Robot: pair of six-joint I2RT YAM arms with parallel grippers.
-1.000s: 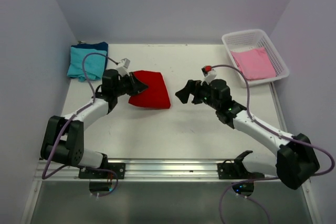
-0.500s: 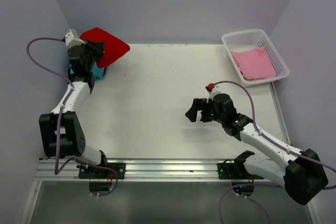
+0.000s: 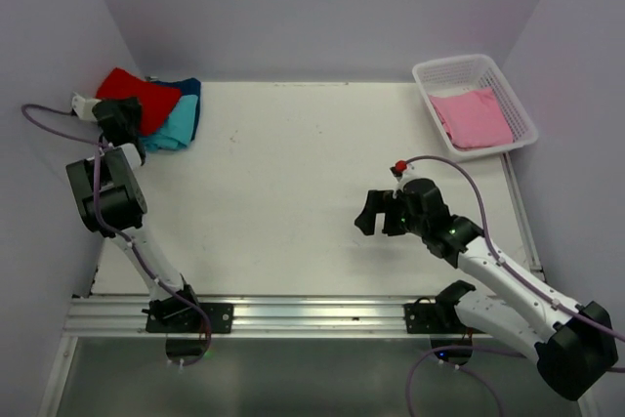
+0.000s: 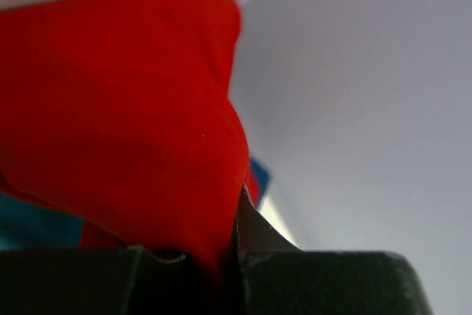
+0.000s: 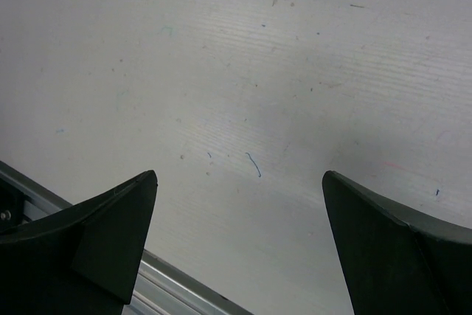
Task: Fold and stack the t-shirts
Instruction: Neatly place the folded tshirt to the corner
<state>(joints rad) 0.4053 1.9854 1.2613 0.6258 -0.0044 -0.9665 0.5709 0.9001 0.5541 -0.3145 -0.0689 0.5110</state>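
Observation:
The folded red t-shirt point(image 3: 137, 95) is held in the air at the far left corner above the teal t-shirt point(image 3: 174, 129) and the dark blue t-shirt point(image 3: 191, 95). My left gripper point(image 3: 125, 114) is shut on the red t-shirt's near edge. In the left wrist view the red t-shirt point(image 4: 125, 123) fills much of the left half of the frame, pinched between the dark fingers point(image 4: 254, 230), with a sliver of teal t-shirt point(image 4: 33, 223) below. My right gripper point(image 3: 376, 214) hovers open over bare table at the right centre; its fingertips point(image 5: 125, 212) stand wide apart with nothing between them. A pink t-shirt point(image 3: 474, 116) lies in the basket.
The white lattice basket point(image 3: 518, 104) stands at the far right corner. Walls close in the table on the left, back and right. A metal rail point(image 3: 293, 312) runs along the near edge, also seen as the rail point(image 5: 169, 285) in the right wrist view.
My left arm carried the red t-shirt from the table's middle up and over to the far left, and still holds it above the teal and blue pile. My right arm drew back toward the near right.

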